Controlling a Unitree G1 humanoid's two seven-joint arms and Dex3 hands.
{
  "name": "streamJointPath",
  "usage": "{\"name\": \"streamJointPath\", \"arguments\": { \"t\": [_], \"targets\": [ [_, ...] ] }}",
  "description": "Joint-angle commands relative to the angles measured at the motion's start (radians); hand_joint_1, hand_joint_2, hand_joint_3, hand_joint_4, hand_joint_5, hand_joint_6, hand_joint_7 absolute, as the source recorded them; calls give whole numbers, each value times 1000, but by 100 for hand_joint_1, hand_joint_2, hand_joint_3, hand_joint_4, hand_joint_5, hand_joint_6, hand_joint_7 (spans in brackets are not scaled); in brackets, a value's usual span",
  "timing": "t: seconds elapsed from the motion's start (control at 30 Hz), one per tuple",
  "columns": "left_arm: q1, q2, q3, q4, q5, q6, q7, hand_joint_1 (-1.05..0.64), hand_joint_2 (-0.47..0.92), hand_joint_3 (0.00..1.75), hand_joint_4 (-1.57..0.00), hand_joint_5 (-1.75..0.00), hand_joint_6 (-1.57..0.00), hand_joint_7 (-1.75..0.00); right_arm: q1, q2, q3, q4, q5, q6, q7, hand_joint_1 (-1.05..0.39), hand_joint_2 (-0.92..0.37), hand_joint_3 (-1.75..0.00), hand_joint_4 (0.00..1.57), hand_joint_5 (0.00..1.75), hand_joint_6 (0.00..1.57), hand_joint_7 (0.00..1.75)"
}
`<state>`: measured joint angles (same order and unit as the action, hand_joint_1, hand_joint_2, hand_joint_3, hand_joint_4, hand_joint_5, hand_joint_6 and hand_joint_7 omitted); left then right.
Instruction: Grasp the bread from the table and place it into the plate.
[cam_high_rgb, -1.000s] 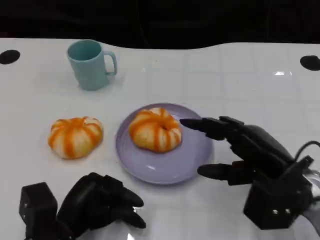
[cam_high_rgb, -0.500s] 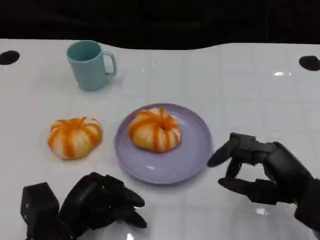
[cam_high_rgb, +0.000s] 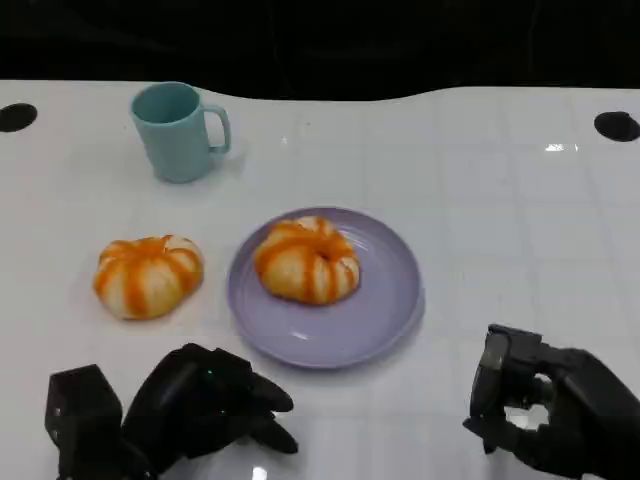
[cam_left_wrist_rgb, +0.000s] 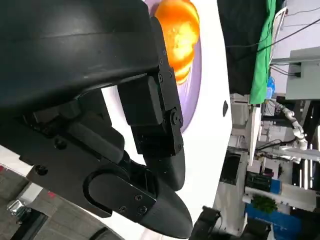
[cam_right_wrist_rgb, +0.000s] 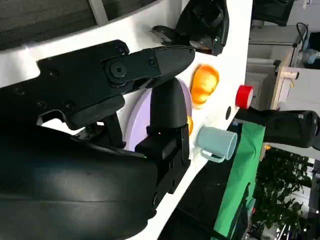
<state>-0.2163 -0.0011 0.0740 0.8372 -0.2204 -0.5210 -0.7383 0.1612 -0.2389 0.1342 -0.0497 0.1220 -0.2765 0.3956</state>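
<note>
One bread (cam_high_rgb: 307, 259) sits on the plate (cam_high_rgb: 385, 310), so the right hand (cam_high_rgb: 545, 415) hangs near, fingers curled on nothing, left hand (cam_high_rgb: 200, 405) likewise curled.

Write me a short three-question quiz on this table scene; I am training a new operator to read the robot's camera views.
1. True or false: the round orange-striped bread roll lies on the lilac round plate.
2. What lies on the white table between the plate and the picture's left edge in the head view? A) a second orange-striped bread roll B) a spoon C) a bowl
3. Fill in: the light teal handled mug stands upright at the table's far ____ side in the head view.

Key: 1 true; 2 A; 3 left. Neither the left hand nor the right hand holds bread.
</note>
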Motion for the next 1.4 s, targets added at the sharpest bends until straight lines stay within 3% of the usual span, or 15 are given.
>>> {"name": "streamJointPath", "arguments": {
  "t": [0.03, 0.7, 1.4],
  "targets": [
    [-1, 11, 3, 4, -6, -5, -7, -105, 79, 0, -157, -18, -154, 0, 12, 18, -22, 42, 1, -92, -1, -40, -92, -16, 75, 175, 59, 175],
    [-14, 25, 11, 22, -5, -5, -3, -105, 79, 0, -156, -18, -155, -1, -65, 61, -40, 220, -40, -239, -6, -42, -92, -18, 77, 175, 60, 175],
    [-36, 35, 18, 65, -4, -25, -11, -105, 80, 0, -157, -19, -155, 0, -99, 68, -37, 288, -53, -267, -1, -43, -92, -14, 77, 175, 59, 175]
  ]
}}
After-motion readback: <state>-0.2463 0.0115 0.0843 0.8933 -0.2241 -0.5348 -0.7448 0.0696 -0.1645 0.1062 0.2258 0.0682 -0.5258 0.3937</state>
